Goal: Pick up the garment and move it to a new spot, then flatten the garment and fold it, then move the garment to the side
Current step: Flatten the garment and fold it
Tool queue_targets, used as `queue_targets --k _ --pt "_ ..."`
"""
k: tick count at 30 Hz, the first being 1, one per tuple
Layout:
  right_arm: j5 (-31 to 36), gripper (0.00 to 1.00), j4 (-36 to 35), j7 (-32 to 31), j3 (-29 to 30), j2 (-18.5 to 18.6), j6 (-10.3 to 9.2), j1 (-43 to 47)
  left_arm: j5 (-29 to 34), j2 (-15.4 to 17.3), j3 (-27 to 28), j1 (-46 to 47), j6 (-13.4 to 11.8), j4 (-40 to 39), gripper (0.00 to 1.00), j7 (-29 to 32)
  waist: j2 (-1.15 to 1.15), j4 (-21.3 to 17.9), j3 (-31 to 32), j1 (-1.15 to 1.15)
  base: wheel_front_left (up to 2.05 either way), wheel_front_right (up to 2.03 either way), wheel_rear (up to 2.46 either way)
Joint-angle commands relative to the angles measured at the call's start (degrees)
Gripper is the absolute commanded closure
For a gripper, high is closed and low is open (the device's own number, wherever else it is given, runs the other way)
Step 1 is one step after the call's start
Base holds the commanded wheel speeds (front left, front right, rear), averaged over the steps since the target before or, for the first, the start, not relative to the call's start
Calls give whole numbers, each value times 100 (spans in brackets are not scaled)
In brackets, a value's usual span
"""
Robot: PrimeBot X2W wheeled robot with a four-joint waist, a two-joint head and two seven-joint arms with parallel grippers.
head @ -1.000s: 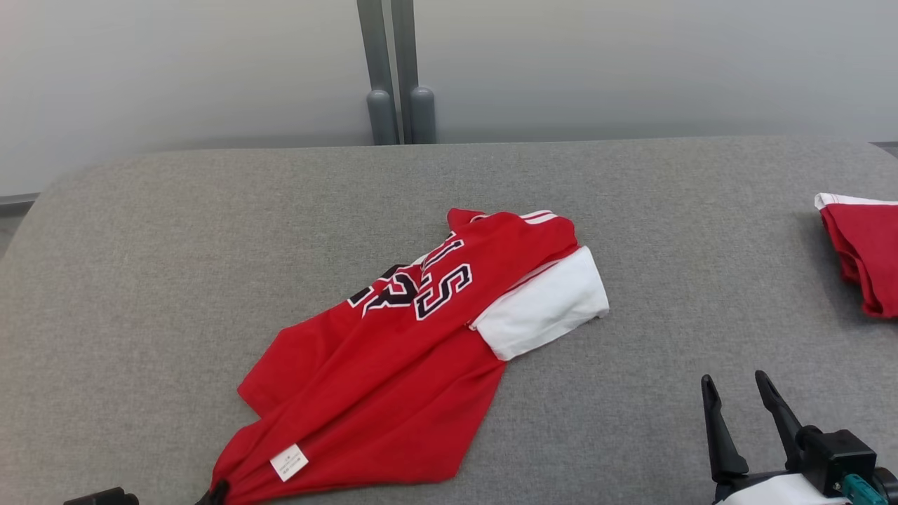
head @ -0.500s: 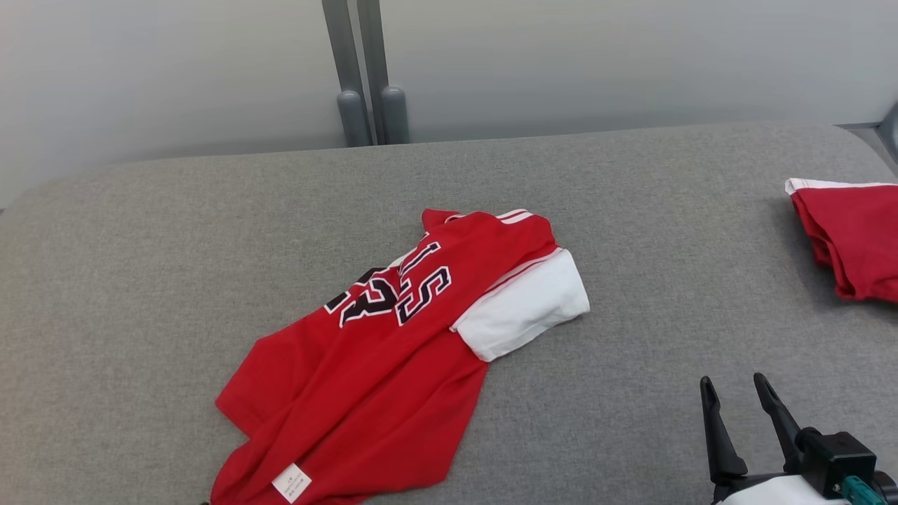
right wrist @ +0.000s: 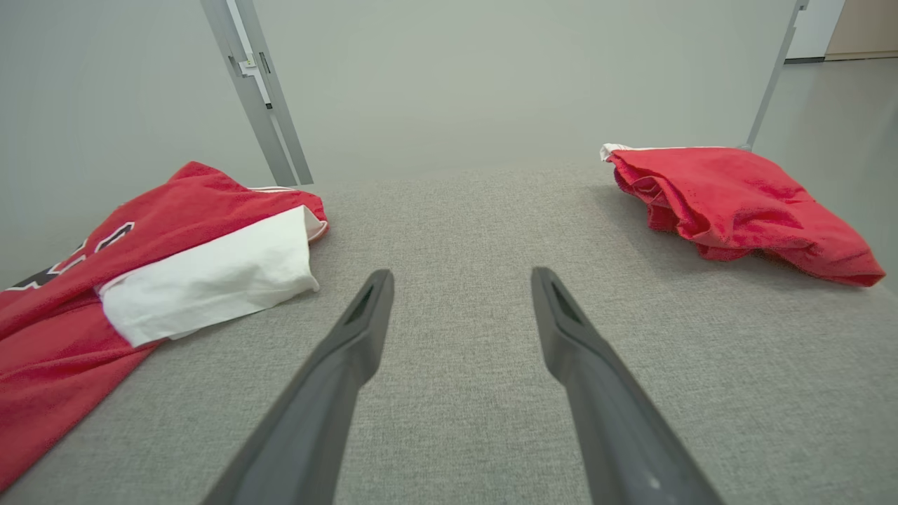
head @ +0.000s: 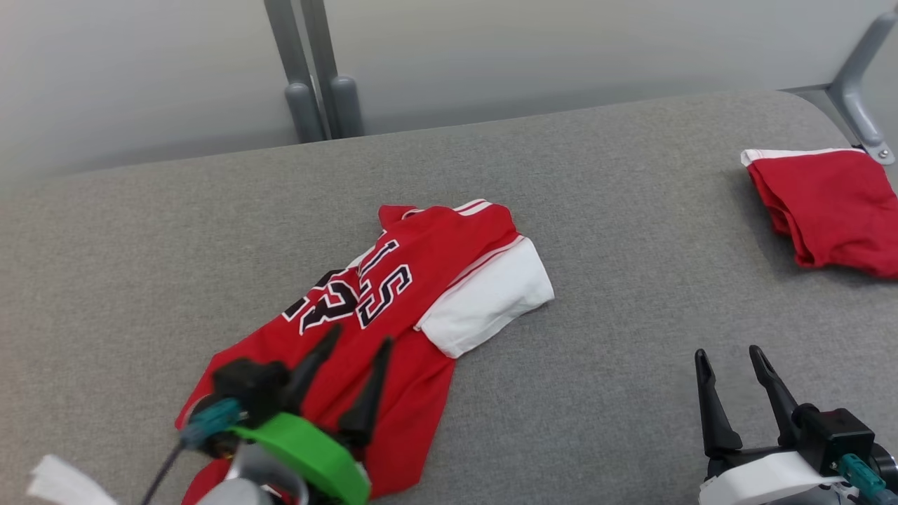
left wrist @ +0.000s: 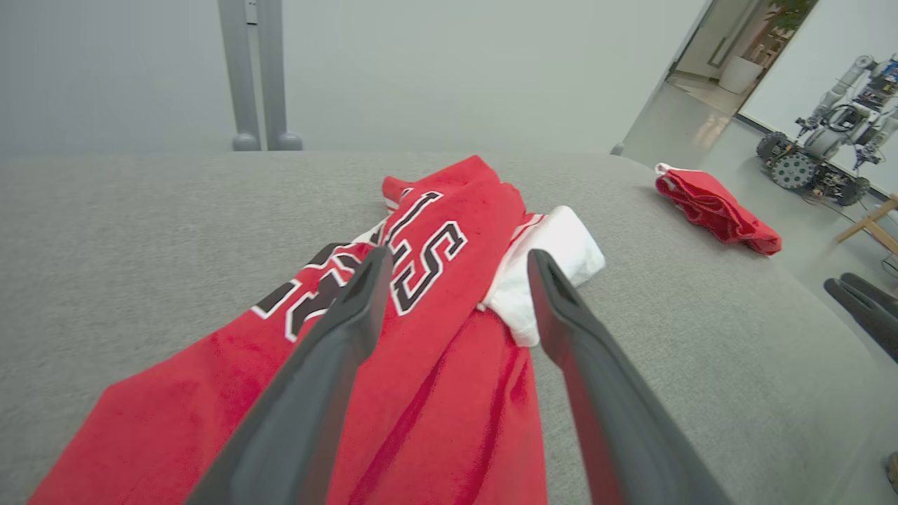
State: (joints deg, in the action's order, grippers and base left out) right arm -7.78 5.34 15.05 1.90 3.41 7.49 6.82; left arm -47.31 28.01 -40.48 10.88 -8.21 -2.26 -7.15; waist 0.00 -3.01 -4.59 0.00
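Head view: jersey (head: 449, 245) w/ "LS" txt; left end effector (head: 358, 341), right end effector (head: 728, 353) splayed, empty.

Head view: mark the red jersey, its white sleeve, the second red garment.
red jersey (head: 449, 238), head view, red chest panel beside the lettering.
white sleeve (head: 489, 301), head view, middle of the white panel.
second red garment (head: 831, 207), head view, centre of the heap.

Red jersey (head: 456, 238), centre of head view: black capitals (head: 384, 284) with white outline read "LS"; fabric folds over just before them. Beside them, toward lower left of frame, large black digits (head: 323, 308) in same outlined style, creased: one reads "3", other cannot tell. Left wrist view, centre: same "LS", clearer.
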Motion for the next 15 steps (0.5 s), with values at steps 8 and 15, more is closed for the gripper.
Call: queue_targets --k 8,15 --pt "-44 0 -94 17 -94 -24 0 -364 689 -1399 -1153 1496 714 2055 0 433 0 -663 -615 0 0 0 0" --pt "-80 0 -66 17 -91 -42 0 -493 1166 -1925 -1386 2350 705 4159 0 86 0 -948 -923 0 0 0 0"
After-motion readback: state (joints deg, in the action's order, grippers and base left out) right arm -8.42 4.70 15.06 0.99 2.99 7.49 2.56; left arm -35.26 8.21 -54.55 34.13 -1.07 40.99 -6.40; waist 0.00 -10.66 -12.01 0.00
